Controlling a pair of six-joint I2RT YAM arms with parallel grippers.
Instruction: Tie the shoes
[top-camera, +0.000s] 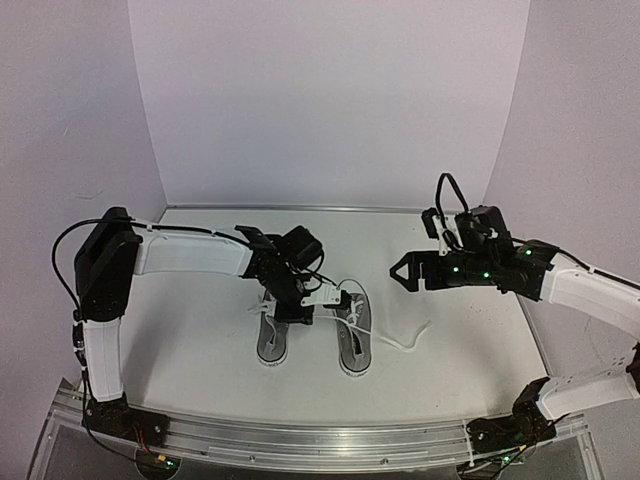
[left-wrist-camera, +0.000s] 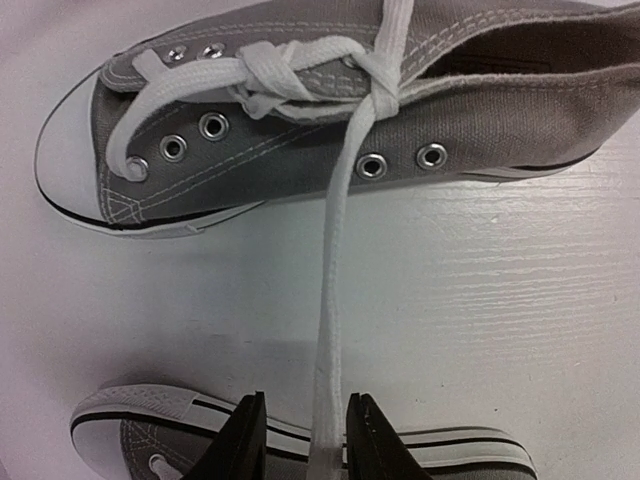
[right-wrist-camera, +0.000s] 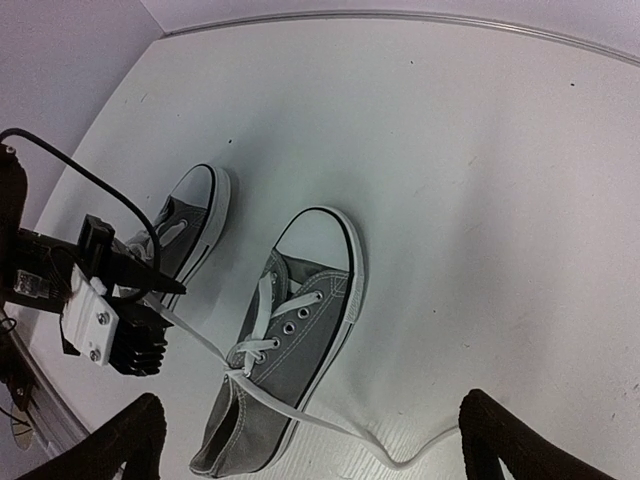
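Status: both shoes sit side by side mid-worktop (top-camera: 450, 330), toes pointing away from the arm bases, soles down.

- Left tool (left-wrist-camera: 310, 410): pinching one strand of the lace (left-wrist-camera: 335, 250) between its two fingers. It hangs low over the left shoe (top-camera: 272, 338). In the left wrist view that shoe's toe cap and sole edge show just under the fingers.
- The strand runs straight and taut from the left tool across the gap to the right shoe (top-camera: 353, 335). It meets the other lace run in a twist near the upper eyelets, at the edge of the shoe opening.
- Further toward the toe, the lace on the right shoe crosses in a loose wrap over the tongue. A slack loop comes out of an eyelet near the toe cap.
- The second free end leaves the right shoe on the far side from the left tool. It lies slack on the worktop, curling off to the right.
- Right tool (top-camera: 397, 270): fingers spread wide, holding nothing, up in the air to the right of the shoes and well apart from them. Its wrist camera looks down on both shoes and the left tool.
- Left shoe: its lace is only partly visible, so I can't tell its state.
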